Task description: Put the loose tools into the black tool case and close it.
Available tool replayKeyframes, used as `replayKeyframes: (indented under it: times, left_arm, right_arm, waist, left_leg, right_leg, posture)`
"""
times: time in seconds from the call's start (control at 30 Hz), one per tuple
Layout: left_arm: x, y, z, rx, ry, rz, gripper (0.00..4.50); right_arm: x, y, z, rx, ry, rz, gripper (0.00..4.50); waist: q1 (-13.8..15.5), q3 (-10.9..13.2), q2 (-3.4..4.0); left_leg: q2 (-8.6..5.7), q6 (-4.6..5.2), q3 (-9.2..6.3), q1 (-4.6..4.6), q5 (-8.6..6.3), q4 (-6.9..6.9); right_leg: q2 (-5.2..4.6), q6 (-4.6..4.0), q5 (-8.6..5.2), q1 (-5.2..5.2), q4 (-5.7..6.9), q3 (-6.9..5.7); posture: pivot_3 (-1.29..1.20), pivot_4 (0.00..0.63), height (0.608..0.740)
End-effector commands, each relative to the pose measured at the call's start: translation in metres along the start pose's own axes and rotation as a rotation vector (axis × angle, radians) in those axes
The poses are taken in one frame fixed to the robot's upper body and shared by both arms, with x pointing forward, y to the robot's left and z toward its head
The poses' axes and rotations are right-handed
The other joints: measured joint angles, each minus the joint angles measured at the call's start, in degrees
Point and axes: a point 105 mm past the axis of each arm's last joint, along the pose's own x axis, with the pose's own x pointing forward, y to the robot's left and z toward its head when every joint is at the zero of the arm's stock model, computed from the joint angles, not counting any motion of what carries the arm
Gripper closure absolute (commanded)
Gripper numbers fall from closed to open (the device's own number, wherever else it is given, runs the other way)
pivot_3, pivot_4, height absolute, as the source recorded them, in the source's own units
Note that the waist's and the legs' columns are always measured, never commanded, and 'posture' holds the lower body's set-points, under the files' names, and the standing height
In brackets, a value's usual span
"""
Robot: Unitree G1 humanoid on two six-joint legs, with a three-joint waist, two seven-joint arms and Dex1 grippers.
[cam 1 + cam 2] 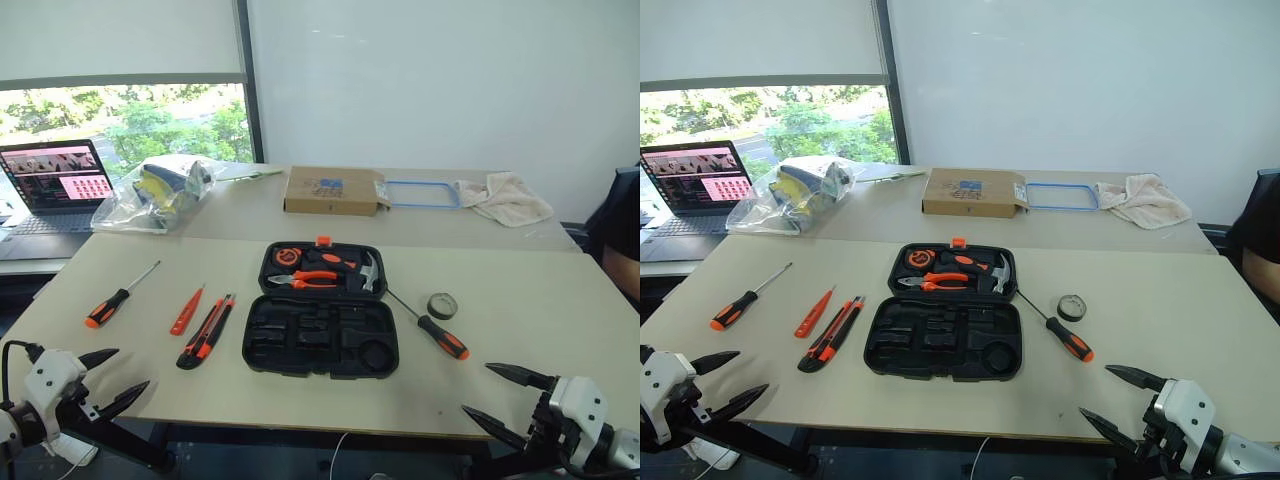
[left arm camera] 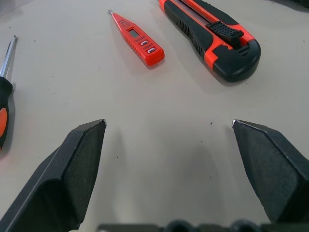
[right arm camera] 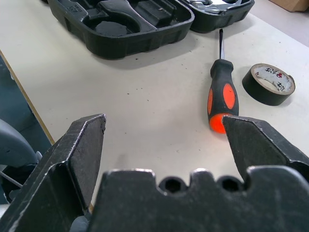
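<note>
1. Black moulded plastic tool case (image 1: 320, 318) is lying open near the middle of the pale beige table (image 1: 530, 330), its orange latch toward the far edge.
2. Its far half is holding orange-handled pliers (image 1: 305, 279) and a small hammer (image 1: 366, 271), while the near half with its tool-shaped recesses is sitting empty.
3. An orange-and-black-handled screwdriver (image 1: 121, 296) is lying toward the table's left edge, well apart from the case.
4. A slim orange tester screwdriver (image 1: 187, 310) is resting between that screwdriver and an orange-black utility knife (image 1: 206, 331), which is lying just beside the case's left side.
5. A second orange-and-black-handled screwdriver (image 1: 431, 326) is lying just right of the case, its shaft tip close to the case's corner.
6. A small dark tape roll (image 1: 442, 306) is sitting near that screwdriver's handle, on the side toward the right edge.
7. The left gripper (image 1: 113, 378) is hovering at the near left corner with its two black fingers spread wide, holding nothing.
8. The right gripper (image 1: 505, 394) is hovering off the near right corner, its fingers likewise spread apart and empty.
9. A flat brown cardboard box (image 1: 333, 190), a clear plastic bag (image 1: 158, 192), a crumpled cloth (image 1: 508, 198) and a laptop (image 1: 57, 185) are sitting on the surfaces beyond the far edge.
</note>
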Motion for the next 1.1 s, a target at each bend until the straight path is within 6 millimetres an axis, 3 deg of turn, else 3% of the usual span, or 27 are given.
replayKeyframes:
  times: [0.03, 0.13, 0.3, 0.43, 0.53, 0.73, 0.9, 1.1]
  left_arm:
    - [-0.012, 0.016, 0.017, -0.073, -0.095, 0.101, 0.0]
    - [-0.045, 0.028, -0.003, -0.311, -0.164, 0.354, 0.0]
    - [-0.082, 0.033, -0.034, -0.428, -0.139, 0.609, 0.0]
    - [-0.083, 0.036, -0.031, -0.538, -0.184, 0.622, 0.0]
    - [-0.061, 0.058, -0.006, -0.56, -0.136, 0.518, 0.0]
    - [-0.014, 0.1, 0.016, -0.499, 0.112, 0.446, 0.0]
    - [0.01, 0.133, 0.019, -0.474, 0.244, 0.482, 0.0]
    - [0.042, 0.144, 0.01, -0.507, 0.334, 0.48, 0.0]
  right_arm:
    - [0.015, 0.002, 0.023, -0.018, -0.125, 0.018, 0.03]
    - [0.049, 0.017, 0.072, 0.03, -0.404, 0.101, 0.03]
    - [0.07, 0.031, 0.103, 0.002, -0.555, 0.109, 0.03]
    - [0.076, 0.035, 0.111, 0.01, -0.621, 0.12, 0.03]
    - [0.076, 0.04, 0.104, 0.058, -0.583, 0.186, 0.03]
    - [0.079, 0.036, 0.101, 0.049, -0.554, 0.18, 0.03]
    - [0.078, 0.033, 0.103, 0.038, -0.547, 0.158, 0.03]
    - [0.075, 0.029, 0.103, 0.027, -0.533, 0.129, 0.03]
  waist:
    - [0.0, 0.0, 0.0]
    - [-1.4, 0.0, -0.18]
    - [-1.2, 0.0, -0.23]
    - [0.5, -0.2, -0.61]
    - [1.1, -0.2, -0.62]
    - [0.8, -0.3, -0.8]
    - [-0.2, -0.3, -0.78]
    - [-0.9, -0.3, -0.87]
  left_leg:
    - [0.0, 0.0, 0.0, 0.0, 0.0, 0.0]
    - [0.2, -0.02, 0.01, 0.0, 0.01, 0.0]
    - [0.44, -0.23, 0.0, 0.09, 0.0, -0.03]
    - [0.3, -0.25, -0.04, -0.01, -0.02, 0.11]
    - [0.28, -0.21, -0.22, -0.01, -0.05, 0.32]
    - [0.32, -0.49, -0.51, 0.23, 0.13, 0.45]
    - [0.28, -0.54, -0.39, 0.73, 0.16, 0.23]
    - [0.27, -1.01, -0.35, 0.75, 0.43, -0.15]
  right_leg:
    - [0.0, 0.0, 0.0, 0.0, 0.0, 0.0]
    - [0.01, -0.1, 0.1, -0.04, -0.02, 0.09]
    - [0.23, -0.26, 0.2, -0.11, 0.02, -0.19]
    - [0.11, -0.29, 0.21, -0.1, -0.02, -0.58]
    - [-0.05, -0.3, 0.21, -0.08, -0.03, -0.94]
    - [0.34, -0.52, 0.3, 0.5, 0.0, -1.15]
    - [0.45, -0.54, 0.27, 0.71, 0.09, -1.03]
    - [0.57, -0.78, 0.22, 0.53, 0.1, -1.21]
  posture:
    - [0.0, 0.15, 0.74]
    - [0.0, 0.15, 0.74]
    - [0.0, 0.15, 0.74]
    - [0.0, 0.15, 0.74]
    - [0.0, 0.15, 0.74]
    - [0.0, 0.15, 0.74]
    - [0.0, 0.15, 0.74]
    - [0.0, 0.15, 0.74]
